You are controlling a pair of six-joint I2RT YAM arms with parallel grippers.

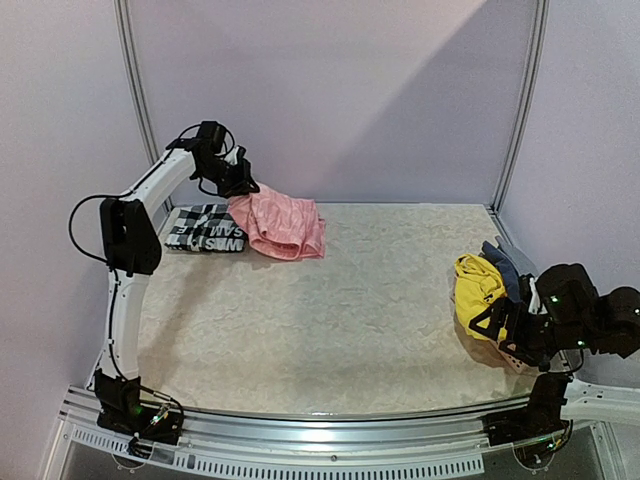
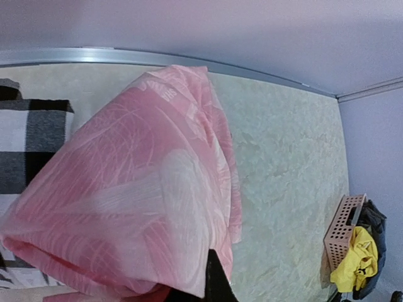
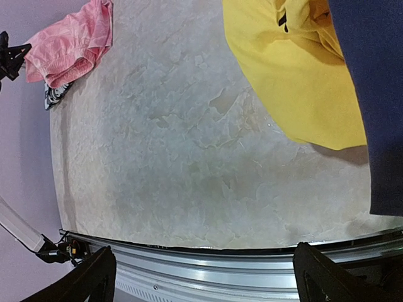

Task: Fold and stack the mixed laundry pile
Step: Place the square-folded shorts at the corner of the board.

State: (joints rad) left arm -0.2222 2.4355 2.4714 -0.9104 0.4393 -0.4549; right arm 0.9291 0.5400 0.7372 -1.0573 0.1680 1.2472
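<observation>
Left gripper (image 1: 238,183): clamping shut on an edge of the pink garment (image 1: 282,226) and holding that edge raised just over the checked shirt's right end, probably to carry the pink piece onto the stack.

Checked shirt (image 1: 205,229): lying folded flat on the table (image 1: 350,300), serving as the base of the stack; landmark for this entry.

Pink garment: hanging from the clamped edge, with its lower part draping onto the table just right of the checked shirt and overlapping its right end. It is looking roughly folded, not yet squared on top.

Yellow garment (image 1: 478,290): lying crumpled far right of the checked shirt, awaiting folding.

Blue-grey garment (image 1: 505,262): lying bunched against the yellow one, on its side away from the checked shirt.

Basket (image 2: 345,223): holding those two garments.

Right gripper (image 3: 203,258): hovering near the yellow garment, jaws spread wide, gripping nothing, seemingly waiting its turn.
</observation>
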